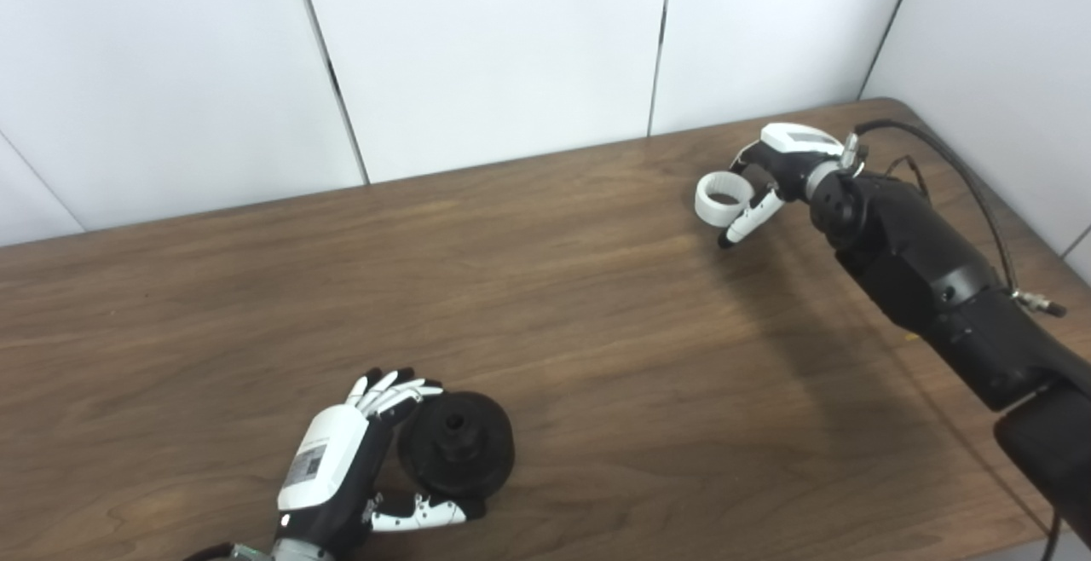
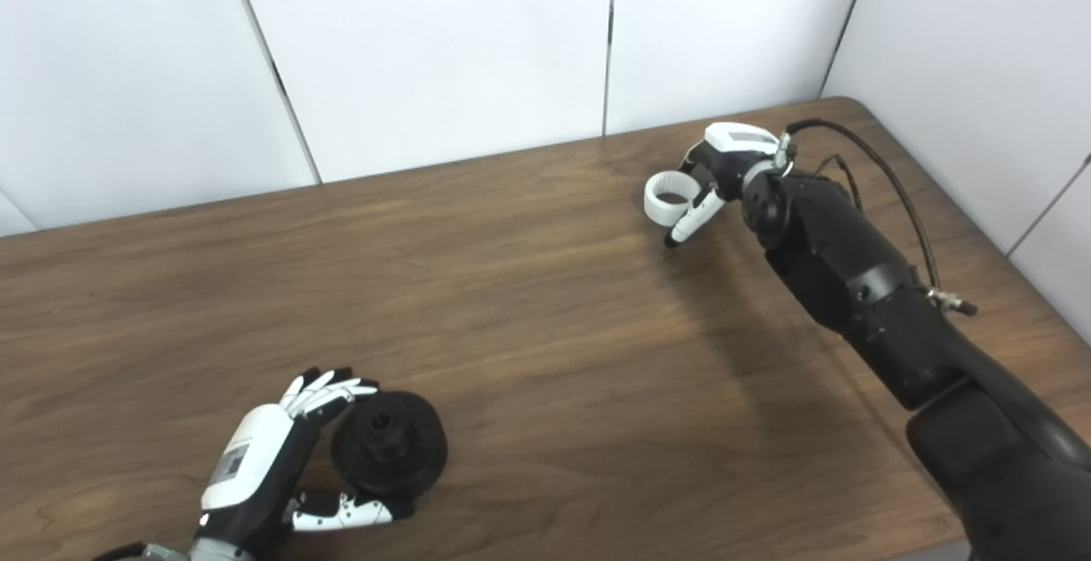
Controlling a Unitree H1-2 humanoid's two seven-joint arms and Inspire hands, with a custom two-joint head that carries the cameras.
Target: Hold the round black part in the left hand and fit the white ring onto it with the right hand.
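Fingers and thumb of the left hand (image 1: 341,467) cup the round black part (image 1: 456,454) at seven o'clock on the table (image 1: 545,305). At two o'clock, the right hand (image 1: 780,169) pinches the white ring (image 1: 723,197).

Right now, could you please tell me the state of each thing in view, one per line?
Round black part: upright on the table, hub hole facing up, cupped by the left hand.
White ring: pinched in the right hand, far from the black part, not fitted.
Left hand: curled around the black part.
Right hand: shut on the ring.
Table: wooden, bearing the black part.
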